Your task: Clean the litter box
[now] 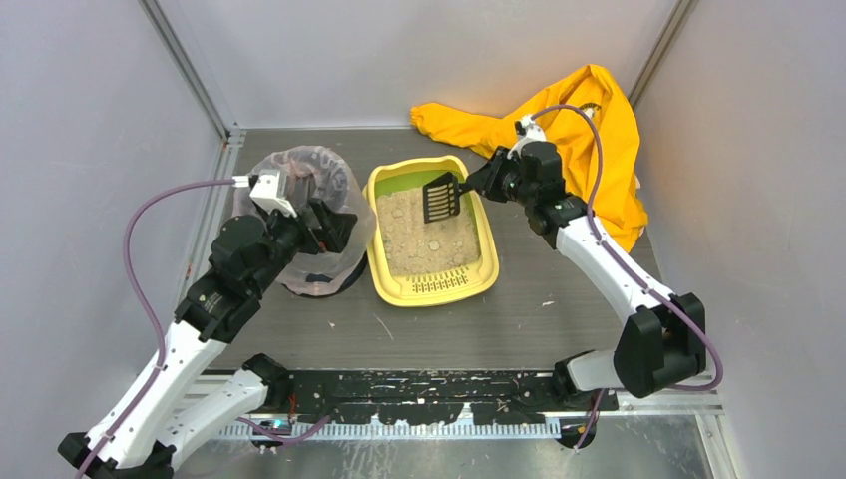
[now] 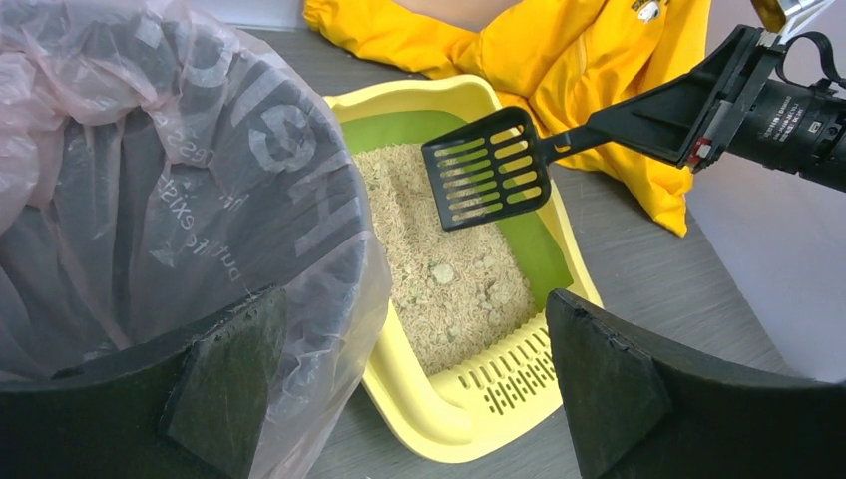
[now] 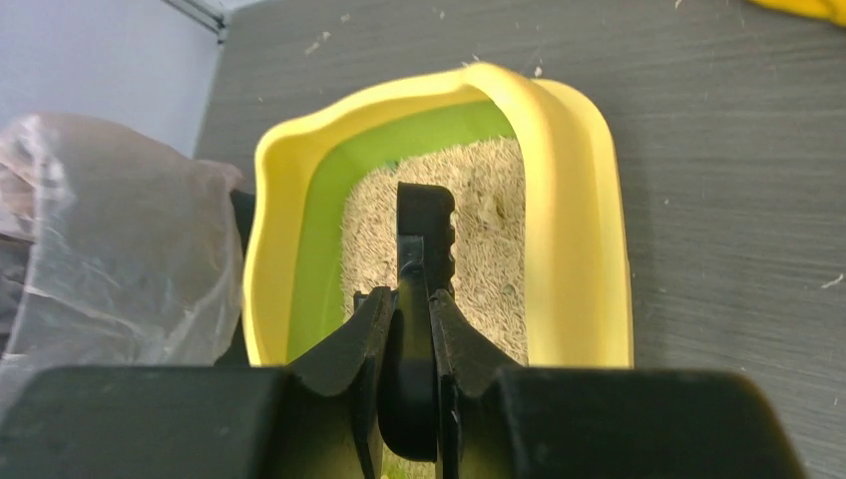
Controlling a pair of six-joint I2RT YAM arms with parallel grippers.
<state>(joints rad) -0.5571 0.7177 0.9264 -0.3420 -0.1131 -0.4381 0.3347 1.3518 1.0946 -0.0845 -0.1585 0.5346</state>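
Top external, centre frame: my right end effector (image 1: 469,187) pinches the scoop (image 1: 440,197), poised over the litter box (image 1: 384,269); left end effector (image 1: 334,232) spread by the bin (image 1: 299,170). Next, I'd dip under the clumps (image 1: 433,245).

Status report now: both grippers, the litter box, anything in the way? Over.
Left gripper open by the lined bin. Right gripper shut on the scoop, over the litter box. Clumps lie inside. Nothing blocks the scoop.

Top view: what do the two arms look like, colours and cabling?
The left arm and right arm are white shells with black joint housings. A purple cable runs along each. The fingers are black and wedge-shaped; a white block sits at the left wrist.
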